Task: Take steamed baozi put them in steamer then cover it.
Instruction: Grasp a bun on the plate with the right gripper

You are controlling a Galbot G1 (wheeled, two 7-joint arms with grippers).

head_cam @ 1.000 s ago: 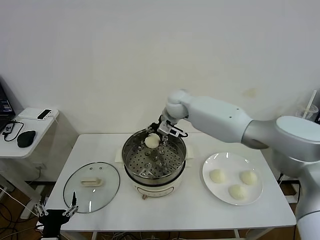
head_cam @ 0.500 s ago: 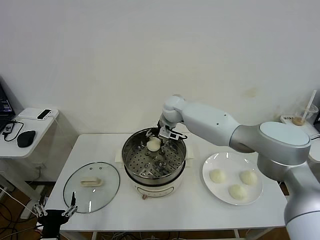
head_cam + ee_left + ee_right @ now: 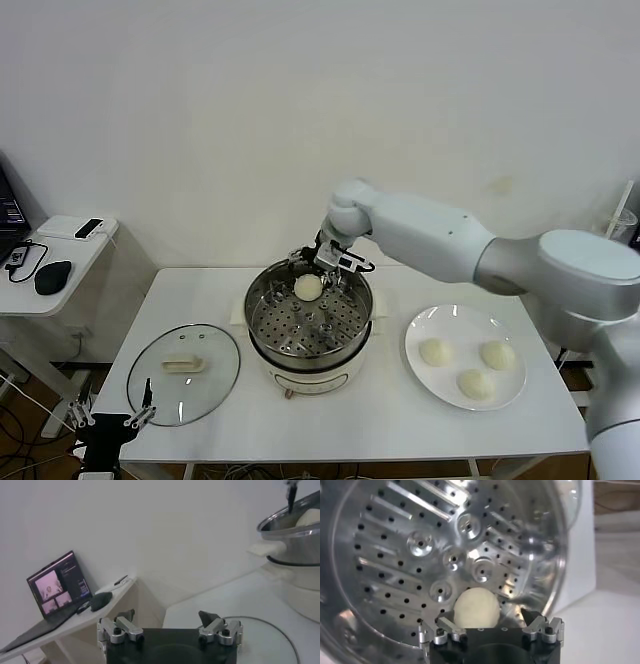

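The steamer (image 3: pixel 309 330) stands mid-table, its perforated tray (image 3: pixel 420 545) bare except for one baozi (image 3: pixel 308 287) at the far side. My right gripper (image 3: pixel 322 262) hovers just over that baozi (image 3: pixel 476 609). Its jaws are open: one finger is against the bun and the other stands well clear of it. Three more baozi (image 3: pixel 434 351) lie on the white plate (image 3: pixel 440 322) at the right. The cover (image 3: pixel 183 372) lies flat on the table at the left. My left gripper (image 3: pixel 110 420) is parked open at the front left corner, empty.
A side table (image 3: pixel 70 262) at the far left carries a mouse and small devices, and a laptop (image 3: pixel 55 585) shows in the left wrist view. The cover's rim (image 3: pixel 272 628) lies just ahead of the left gripper (image 3: pixel 166 617).
My right gripper dipped a little into the steamer with the baozi, then eased back up. The baozi stays on the tray's far side. The left arm has moved only slightly.
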